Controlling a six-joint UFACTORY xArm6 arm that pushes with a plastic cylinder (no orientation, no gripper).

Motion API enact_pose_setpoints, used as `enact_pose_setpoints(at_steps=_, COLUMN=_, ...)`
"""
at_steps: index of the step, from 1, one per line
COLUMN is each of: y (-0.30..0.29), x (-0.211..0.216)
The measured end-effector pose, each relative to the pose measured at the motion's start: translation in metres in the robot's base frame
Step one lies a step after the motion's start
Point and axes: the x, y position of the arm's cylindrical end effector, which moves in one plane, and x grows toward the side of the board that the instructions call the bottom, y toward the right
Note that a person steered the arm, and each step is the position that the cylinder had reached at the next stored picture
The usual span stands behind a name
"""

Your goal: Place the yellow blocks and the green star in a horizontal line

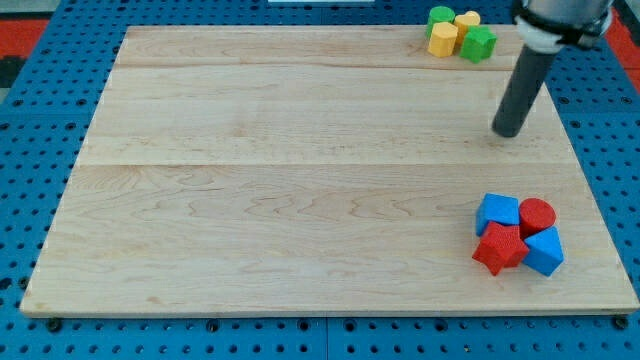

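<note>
My tip (509,132) sits below-right of green star (479,44); yellow blocks (444,39) adjacent.

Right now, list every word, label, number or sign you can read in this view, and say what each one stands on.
None: no text, number or sign can be read anywhere in this view.
The wooden board carries only grain.
The yellow blocks, green blocks, blue blocks and red blocks have plain faces.
My tip and its dark rod bear no marking.
</note>
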Motion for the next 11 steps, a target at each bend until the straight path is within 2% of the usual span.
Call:
enact_pose_setpoints(at_steps=2, y=0.103, x=-0.086)
enact_pose_setpoints(at_steps=4, y=0.095, x=-0.183)
enact_pose_setpoints(at_steps=6, y=0.079, x=-0.186)
enact_pose_setpoints(at_steps=8, y=-0.014, x=-0.186)
enact_pose_setpoints(at_steps=9, y=-0.043, x=-0.163)
enact_pose_setpoints(at_steps=10, y=-0.047, x=-0.12)
enact_pose_setpoints(at_steps=11, y=-0.041, x=-0.121)
